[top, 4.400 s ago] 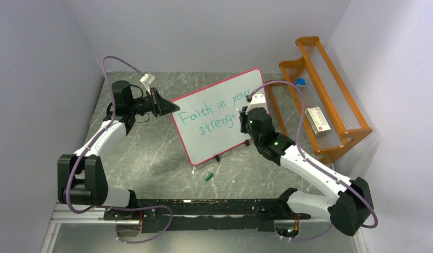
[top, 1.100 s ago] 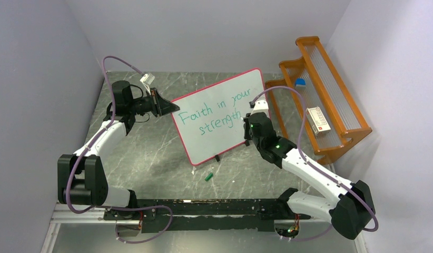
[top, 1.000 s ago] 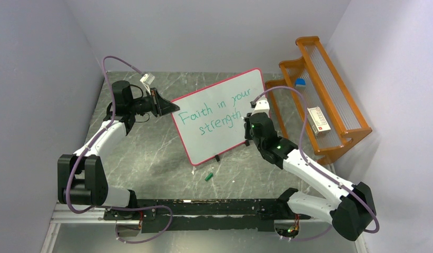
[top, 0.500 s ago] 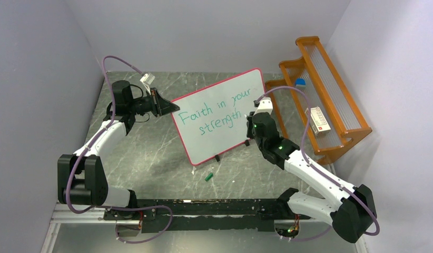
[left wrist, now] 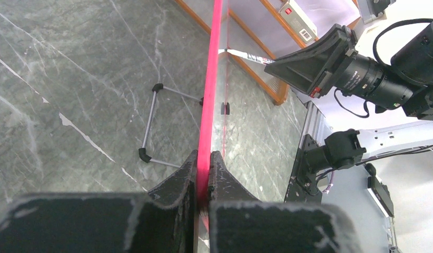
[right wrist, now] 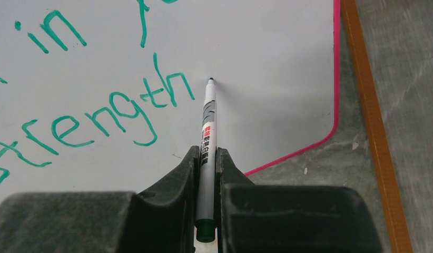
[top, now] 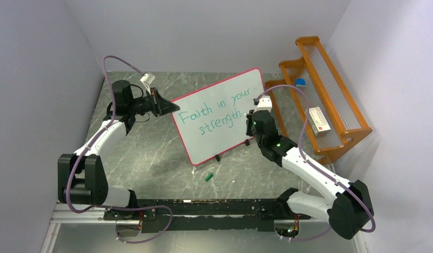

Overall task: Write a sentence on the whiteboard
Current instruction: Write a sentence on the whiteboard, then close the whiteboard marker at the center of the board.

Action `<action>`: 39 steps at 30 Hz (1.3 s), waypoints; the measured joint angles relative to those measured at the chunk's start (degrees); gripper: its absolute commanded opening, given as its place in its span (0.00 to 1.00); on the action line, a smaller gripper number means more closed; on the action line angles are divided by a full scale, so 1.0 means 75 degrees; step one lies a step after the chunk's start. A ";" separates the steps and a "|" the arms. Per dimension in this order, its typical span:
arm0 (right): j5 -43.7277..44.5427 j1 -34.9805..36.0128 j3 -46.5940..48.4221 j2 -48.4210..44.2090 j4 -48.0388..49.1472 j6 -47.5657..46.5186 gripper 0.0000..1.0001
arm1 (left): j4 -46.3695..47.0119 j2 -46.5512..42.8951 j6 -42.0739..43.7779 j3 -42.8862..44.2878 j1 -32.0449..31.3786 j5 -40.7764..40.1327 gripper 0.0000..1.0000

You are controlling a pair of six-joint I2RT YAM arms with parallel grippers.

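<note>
The whiteboard (top: 225, 137) with a pink-red frame stands tilted on the table's middle. The sentence (top: 212, 113) in green reads "Faith in your strength" in two lines; its end shows in the right wrist view (right wrist: 114, 113). My left gripper (top: 169, 107) is shut on the board's left edge, seen as the pink frame (left wrist: 209, 100) between its fingers. My right gripper (top: 248, 124) is shut on a white marker (right wrist: 206, 147). The marker's tip sits just right of the last "h", at the board; I cannot tell whether it touches.
An orange wooden rack (top: 330, 113) stands right of the board, holding a white box (top: 317, 121) and a small blue item (top: 300, 82). A green marker cap (top: 208, 176) lies on the table in front of the board. The board's wire stand (left wrist: 161, 124) rests behind it.
The word "strength" gained its last letter. My right gripper with the marker has shifted right, off the end of the word. The left gripper has not moved.
</note>
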 measured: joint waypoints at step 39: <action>-0.0154 -0.0087 0.0119 -0.3564 -0.2043 0.0017 0.00 | -0.3663 -0.3203 0.1265 0.0615 -0.0137 -0.3847 0.96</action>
